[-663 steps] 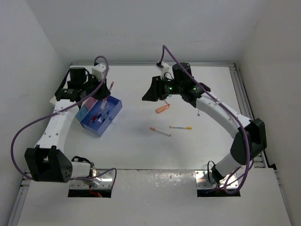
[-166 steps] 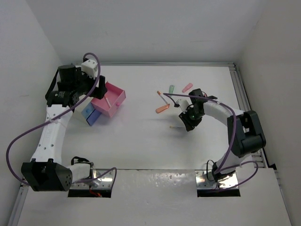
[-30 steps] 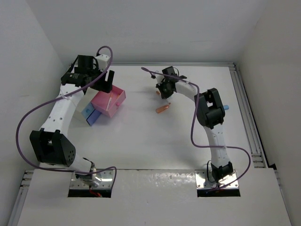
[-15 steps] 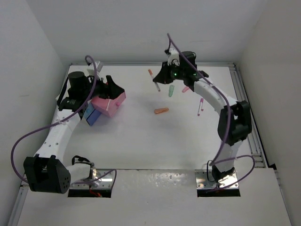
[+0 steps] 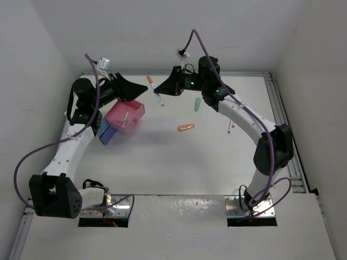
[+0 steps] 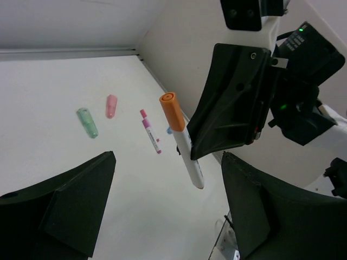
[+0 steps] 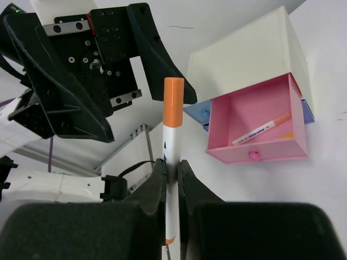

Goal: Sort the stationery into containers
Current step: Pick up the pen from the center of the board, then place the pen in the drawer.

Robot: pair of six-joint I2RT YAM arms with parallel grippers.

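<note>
The right gripper has its two fingers pressed together on a white pen with an orange cap. They pinch the barrel near the middle, so the capped end sticks out past the fingertips and a long tail shows behind them. The pen is held in the air, clear of the white table. The left gripper faces it with its fingers spread wide and nothing between them. In the left wrist view the pen hangs just beyond the two fingertips, across the gap and touching neither. Past the right fingertips and off to one side of the cap sits the pink box, open, with an orange-tipped pen lying slanted inside. The blue box peeks out from beneath it. Well beyond the left fingers, a green marker piece and a pink marker piece lie close together on the table, with a pink-capped pen near them. In the top view an orange marker piece lies alone, well apart from both pairs of fingers.
</note>
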